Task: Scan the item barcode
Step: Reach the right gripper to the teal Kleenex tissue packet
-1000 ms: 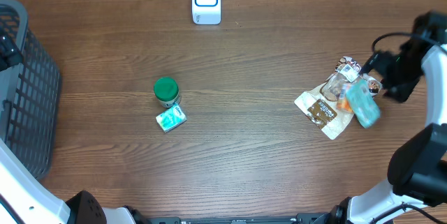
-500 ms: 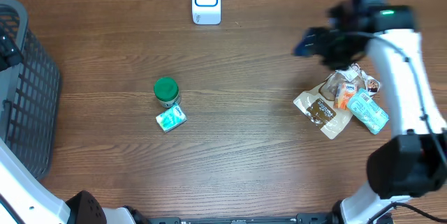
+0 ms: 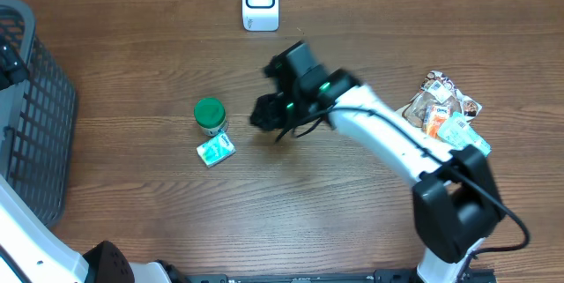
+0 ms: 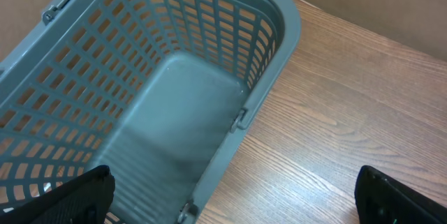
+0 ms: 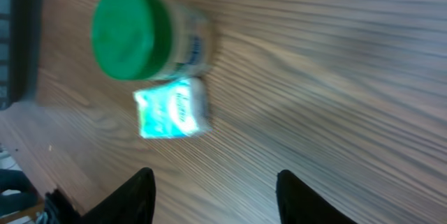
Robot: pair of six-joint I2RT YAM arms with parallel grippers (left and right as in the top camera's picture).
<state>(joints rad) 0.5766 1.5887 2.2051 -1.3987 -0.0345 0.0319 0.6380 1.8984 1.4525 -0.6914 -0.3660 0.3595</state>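
Swinging in from the 3 o'clock edge, where it hung a second ago beside the heap of pouches, the right arm has crossed the table and now reaches to the middle. The right gripper sits just off the 3 o'clock side of the green-lidded jar, near it but apart from it. Its fingers stand parted in the wrist view with only bare wood between them, so it is released and grasps nothing. The jar stands upright left of centre, and the teal packet lies flat just beside it at its 6 o'clock. The wrist view is blurred, so no barcode can be made out on either. The white scanner stands at the 12 o'clock edge, well apart from both items. At 9 o'clock sits the grey basket, and the left gripper hangs above its rim and the wood beside it, fingers spread wide, holding nothing
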